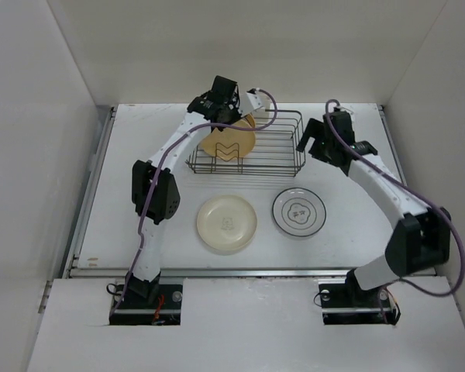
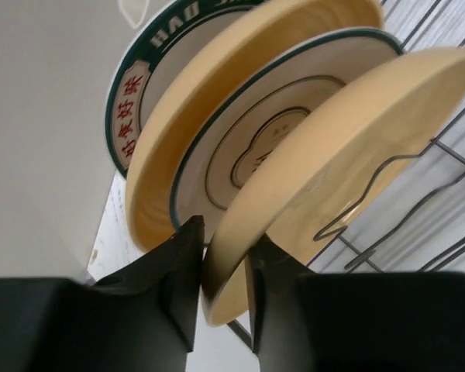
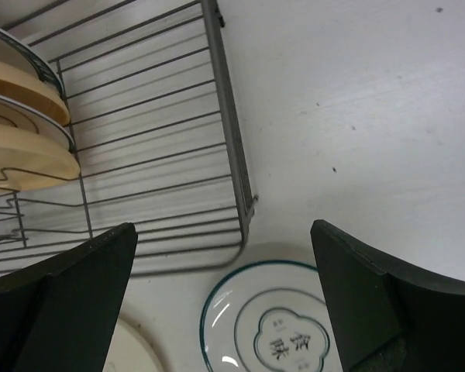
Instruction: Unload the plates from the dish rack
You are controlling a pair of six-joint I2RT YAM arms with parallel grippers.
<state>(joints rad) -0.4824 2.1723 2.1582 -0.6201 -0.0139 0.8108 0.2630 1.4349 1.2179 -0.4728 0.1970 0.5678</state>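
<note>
The dark wire dish rack [image 1: 273, 147] stands at the back middle of the table. Several plates stand upright in its left end. In the left wrist view they are a yellow-orange plate [image 2: 349, 147] nearest, a white plate with dark rim [image 2: 248, 155], another yellow-orange plate [image 2: 209, 116] and a dark patterned-rim plate [image 2: 136, 101]. My left gripper [image 2: 225, 236] [image 1: 223, 99] is shut on the rim of the nearest yellow-orange plate. A cream plate [image 1: 226, 223] and a white dark-rimmed plate [image 1: 299, 211] lie flat on the table in front. My right gripper [image 3: 223, 229] [image 1: 310, 142] hangs open and empty just beyond the rack's right end.
White walls enclose the table on the left, back and right. The rack's right half [image 3: 155, 132] holds only bare wires. The white dark-rimmed plate [image 3: 283, 329] lies in front of the right gripper, the cream plate [image 3: 132, 353] further to the left.
</note>
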